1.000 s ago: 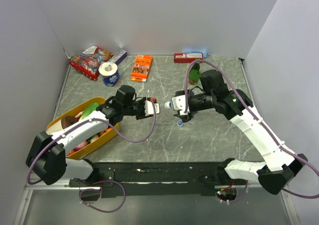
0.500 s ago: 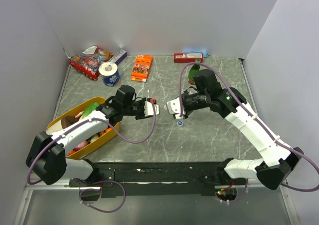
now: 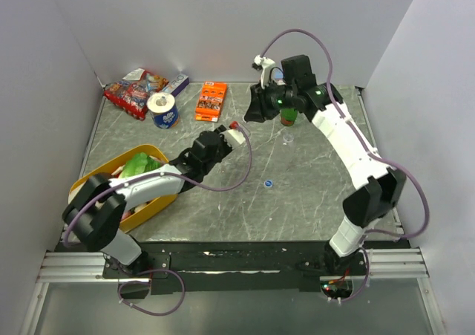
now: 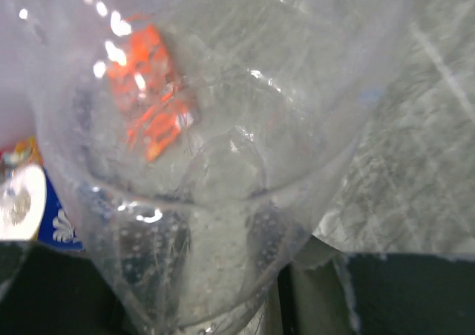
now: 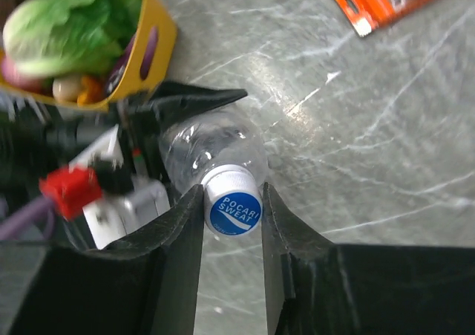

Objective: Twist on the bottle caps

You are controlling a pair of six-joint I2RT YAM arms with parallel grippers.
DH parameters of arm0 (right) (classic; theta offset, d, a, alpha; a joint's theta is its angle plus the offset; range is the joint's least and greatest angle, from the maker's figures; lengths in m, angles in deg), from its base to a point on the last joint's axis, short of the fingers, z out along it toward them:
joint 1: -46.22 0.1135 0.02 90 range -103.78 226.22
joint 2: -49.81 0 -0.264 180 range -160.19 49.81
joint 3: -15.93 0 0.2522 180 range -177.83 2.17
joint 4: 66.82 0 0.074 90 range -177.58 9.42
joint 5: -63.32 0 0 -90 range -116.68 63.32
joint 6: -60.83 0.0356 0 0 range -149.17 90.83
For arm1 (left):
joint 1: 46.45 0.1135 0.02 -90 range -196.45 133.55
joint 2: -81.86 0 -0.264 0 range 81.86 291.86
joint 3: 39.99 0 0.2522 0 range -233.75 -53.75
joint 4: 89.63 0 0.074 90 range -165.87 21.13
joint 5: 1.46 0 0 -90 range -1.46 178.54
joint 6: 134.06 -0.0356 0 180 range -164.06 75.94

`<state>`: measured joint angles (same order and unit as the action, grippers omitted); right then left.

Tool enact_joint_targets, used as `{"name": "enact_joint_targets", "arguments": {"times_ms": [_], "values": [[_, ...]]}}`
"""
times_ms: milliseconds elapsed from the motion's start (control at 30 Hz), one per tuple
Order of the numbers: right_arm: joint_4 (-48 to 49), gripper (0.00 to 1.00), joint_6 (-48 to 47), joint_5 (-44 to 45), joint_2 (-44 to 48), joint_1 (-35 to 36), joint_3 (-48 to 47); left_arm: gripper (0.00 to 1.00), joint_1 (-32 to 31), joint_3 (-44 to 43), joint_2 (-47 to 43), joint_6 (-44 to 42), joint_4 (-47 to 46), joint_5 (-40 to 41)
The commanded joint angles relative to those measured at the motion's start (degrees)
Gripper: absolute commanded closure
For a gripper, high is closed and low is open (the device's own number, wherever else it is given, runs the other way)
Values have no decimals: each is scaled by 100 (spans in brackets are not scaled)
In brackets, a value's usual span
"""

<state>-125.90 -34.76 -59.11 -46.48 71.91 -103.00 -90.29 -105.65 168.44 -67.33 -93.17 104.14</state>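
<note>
Blue cap [image 5: 233,211] — white lettering, clear bottle [image 5: 211,145]

one legible marking found.

item 1: blue cap [image 5: 233,210], right wrist view, just off picture centre toward 6 o'clock. white capitals on its top, two lines: "pocari" over "sweat". the cap sits on the neck of the clear bottle [image 5: 211,151].

print present, not readable in the top view:
- second blue cap [image 3: 267,183], near the centre of the surface [image 3: 312,194]: white mark, too small to read.
- orange box [image 3: 211,100], 11 o'clock.
- red snack pack [image 3: 135,91], 10 o'clock corner.
- blue and white roll [image 3: 163,110], just beside the pack.
- red box [image 3: 280,86], 12 o'clock, at the back edge: covered by the right arm now.

left wrist view: nothing legible.
</note>
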Motion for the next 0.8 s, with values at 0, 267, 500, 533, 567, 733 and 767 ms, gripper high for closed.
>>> {"name": "enact_joint_targets", "arguments": {"times_ms": [0, 267, 500, 533, 567, 733, 767], "values": [[-276, 98, 1481, -853, -382, 280, -206, 99, -380, -629, 130, 16, -1531, 549], [-91, 31, 816, -1485, -74, -776, -1102, 99, 392, 513, -755, -152, -472, -1274], [-1065, 26, -3514, -2576, 838, -575, -325, 99, 1096, 137, -1118, -1100, 1778, -4616], [-1354, 25, -4686, -2428, 1205, -444, -112, 99, 1096, 58, -1092, -1232, 2009, -4888], [-1426, 25, -5219, -2244, 1383, -77, 108, 99, 1096, -99, -1039, -1329, 2220, -4995], [-672, 23, -6603, -1382, 2403, 585, 1665, 99, 1096, -347, -881, -1541, 2679, -5347], [-723, 23, -6726, -1337, 2439, 656, 1735, 99, 1096, -434, -863, -1541, 2679, -5391]]}}
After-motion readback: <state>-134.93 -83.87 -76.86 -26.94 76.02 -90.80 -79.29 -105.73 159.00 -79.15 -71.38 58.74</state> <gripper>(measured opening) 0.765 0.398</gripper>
